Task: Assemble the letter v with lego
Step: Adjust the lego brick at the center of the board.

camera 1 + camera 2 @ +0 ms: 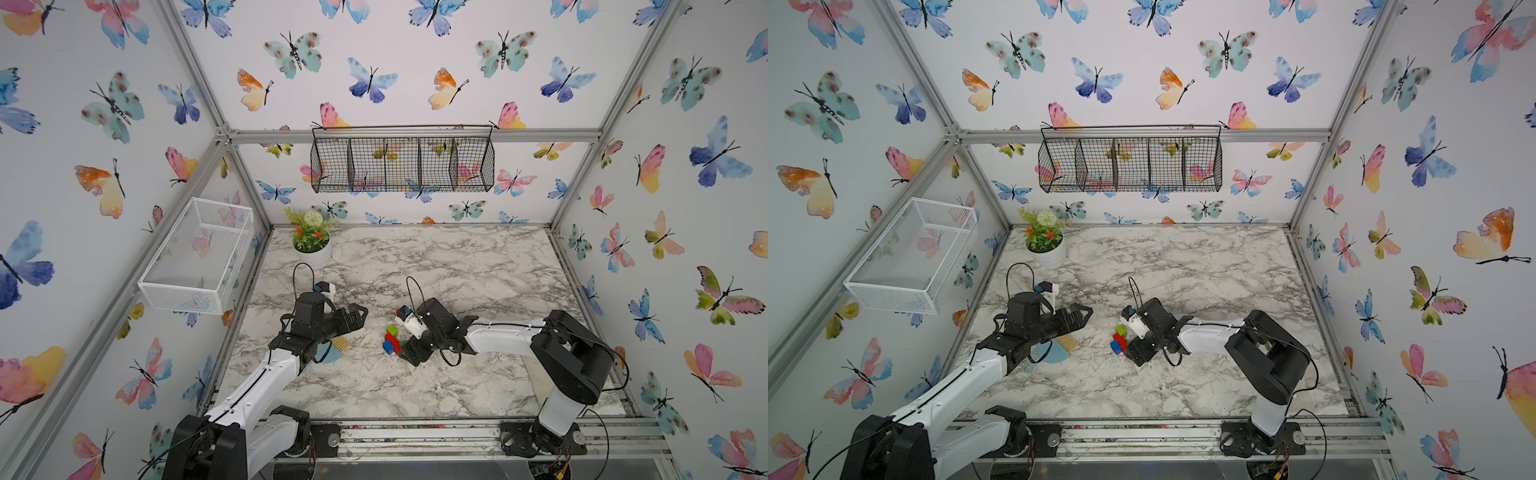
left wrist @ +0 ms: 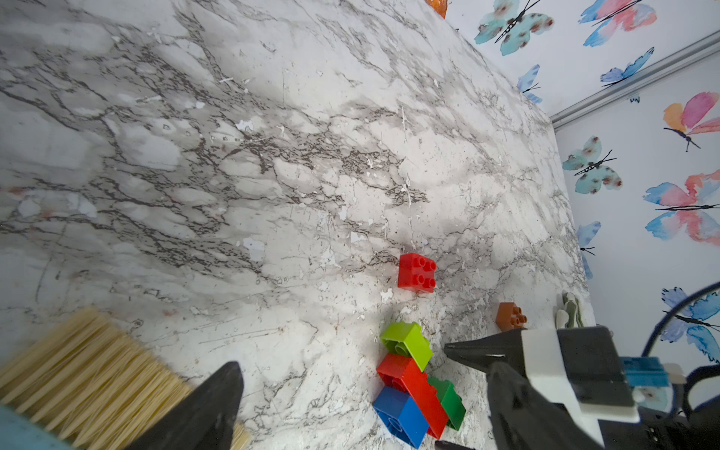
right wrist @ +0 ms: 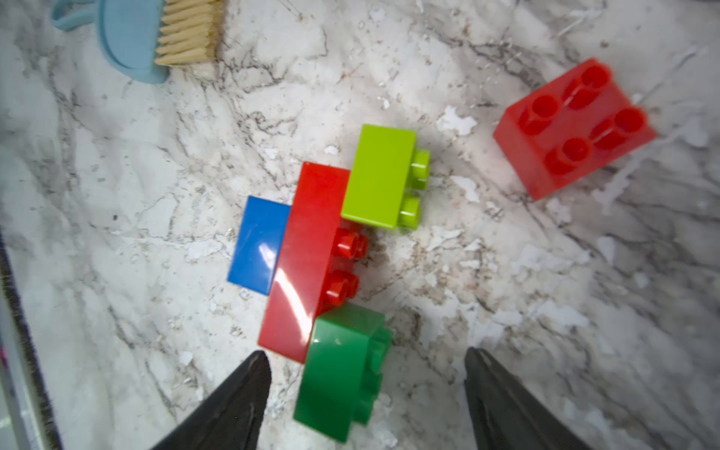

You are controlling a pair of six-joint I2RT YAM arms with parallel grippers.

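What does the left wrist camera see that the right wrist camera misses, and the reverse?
Only the left wrist view: the orange brick and the butterfly wall. Only the right wrist view: the brush's blue loop handle. Both: the joined blue, long red, lime and green bricks, the loose red square brick and the brush bristles.

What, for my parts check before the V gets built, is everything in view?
joined bricks: four, blue, red, lime and green, mid-table, studs sideways
loose red brick: one, red, studs up, apart from the joined bricks
orange brick: one, orange, alone on the table
hand brush: one, blue with tan bristles, left of the bricks
potted plant: one, green in white pot, back left corner
wire basket: one, black, back wall
mesh basket: one, white, left wall
table: one, grey-veined marble
left gripper: one, black, open, empty
right gripper: one, black, open, straddling the green end
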